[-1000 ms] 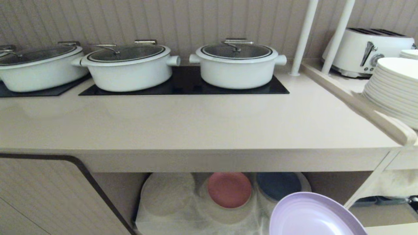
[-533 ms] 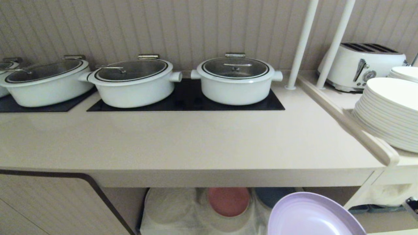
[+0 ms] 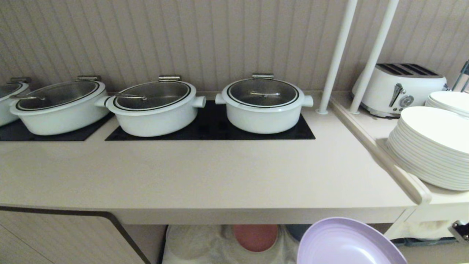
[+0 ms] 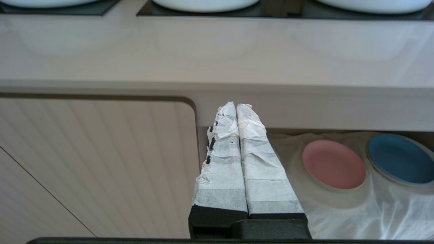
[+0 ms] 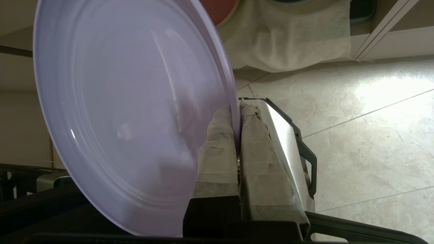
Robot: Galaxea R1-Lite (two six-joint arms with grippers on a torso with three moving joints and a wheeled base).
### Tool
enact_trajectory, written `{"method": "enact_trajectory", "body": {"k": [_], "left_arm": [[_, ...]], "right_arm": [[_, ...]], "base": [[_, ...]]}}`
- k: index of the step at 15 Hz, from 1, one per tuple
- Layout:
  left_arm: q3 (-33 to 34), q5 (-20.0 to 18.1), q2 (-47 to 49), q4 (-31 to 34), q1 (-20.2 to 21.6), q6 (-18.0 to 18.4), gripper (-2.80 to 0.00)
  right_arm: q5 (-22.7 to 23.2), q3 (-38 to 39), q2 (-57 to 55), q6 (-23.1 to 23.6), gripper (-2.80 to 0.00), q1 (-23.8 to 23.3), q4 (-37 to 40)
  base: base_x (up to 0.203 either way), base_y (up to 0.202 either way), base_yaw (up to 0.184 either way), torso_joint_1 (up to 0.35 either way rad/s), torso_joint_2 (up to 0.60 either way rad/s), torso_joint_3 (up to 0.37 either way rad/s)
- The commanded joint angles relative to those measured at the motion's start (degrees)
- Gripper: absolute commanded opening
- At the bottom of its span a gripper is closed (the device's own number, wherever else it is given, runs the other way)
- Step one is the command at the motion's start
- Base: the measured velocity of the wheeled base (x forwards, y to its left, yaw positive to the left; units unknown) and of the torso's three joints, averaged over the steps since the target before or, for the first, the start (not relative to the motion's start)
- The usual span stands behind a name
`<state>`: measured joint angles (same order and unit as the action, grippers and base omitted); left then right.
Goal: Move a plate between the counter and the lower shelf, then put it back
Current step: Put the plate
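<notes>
Right gripper [image 5: 236, 112]: tape-wrapped fingers clamped on rim of plate [image 3: 348, 244], round, matte lilac, low raised rim, held in air below front edge of counter [image 3: 205, 176]. Left gripper [image 4: 236, 108]: taped fingers pressed together, empty, before counter edge. Under counter, lower shelf [image 4: 339, 210]: wrinkly white cloth, salmon-pink plate [image 4: 334, 165], blue plate [image 4: 401, 159]. On counter, far: black hob panels [image 3: 209, 126], smooth white pots [image 3: 263, 106] with glass lids.

- You get soft, even, warm light on the long beige counter [image 3: 205, 176].
- Bright glare hits the pale tiled floor [image 5: 356, 91].
- The recess underneath sits shadowed.
</notes>
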<state>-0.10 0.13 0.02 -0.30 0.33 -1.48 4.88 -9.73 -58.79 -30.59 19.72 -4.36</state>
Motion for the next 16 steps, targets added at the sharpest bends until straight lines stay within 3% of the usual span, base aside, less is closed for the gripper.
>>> {"method": "enact_trajectory", "body": {"k": [1,9,16], "left_arm": [[0.01,0.04,0.06,-0.05,0.02,-0.02,-2.80],[0.01,-0.05,0.06,-0.05,0.02,-0.02,-2.80],[0.01,0.00,0.06,-0.05,0.02,-0.02,-2.80]], "right_arm": [[0.05,-0.03,0.17,-0.18,-2.80,0.05,0.06],[0.05,-0.03,0.34,-0.18,-2.80,-0.04,-0.04],[0.05,-0.29,-0.30,-0.35,-2.80,-0.04,-0.46]], "base": [[0.000,0.000,0.000,0.170,-0.36,-0.185],[0.000,0.000,0.000,0.155,-0.31,-0.159],[0.000,0.000,0.000,0.000,0.00,0.000]]}}
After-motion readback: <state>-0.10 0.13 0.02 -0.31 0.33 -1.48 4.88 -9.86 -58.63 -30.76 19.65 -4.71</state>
